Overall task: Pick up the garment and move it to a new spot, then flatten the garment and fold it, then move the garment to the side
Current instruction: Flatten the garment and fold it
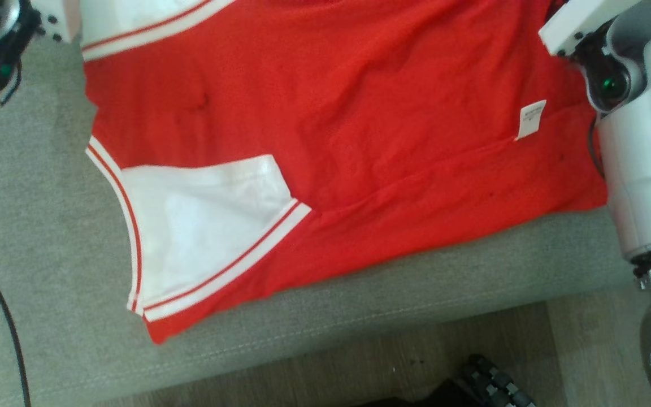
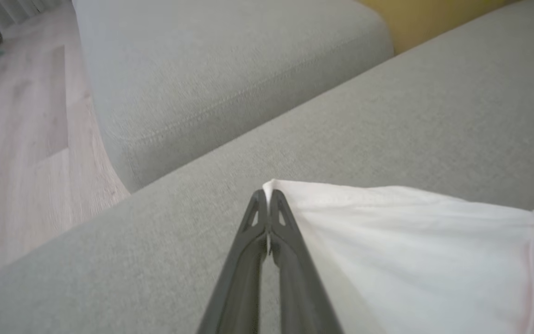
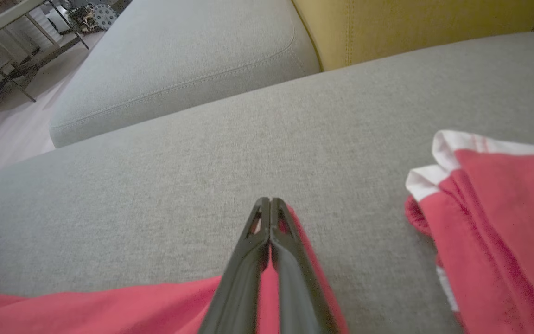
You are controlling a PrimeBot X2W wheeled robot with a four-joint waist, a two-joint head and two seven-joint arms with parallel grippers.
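The garment (image 1: 359,113) lies spread on the sofa cushion (image 1: 43,254), reaching its front edge. My left gripper (image 2: 268,192) pinches a white corner, my right gripper (image 3: 270,202) a red hem. I judge it light and limp; corners give the best hold.

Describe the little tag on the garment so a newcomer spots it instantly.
On the grey sofa seat lies a red garment. Towards its right side in the head view, a small white tag sits on plain red cloth. Unlike the large white striped panels, it is tiny and rectangular.
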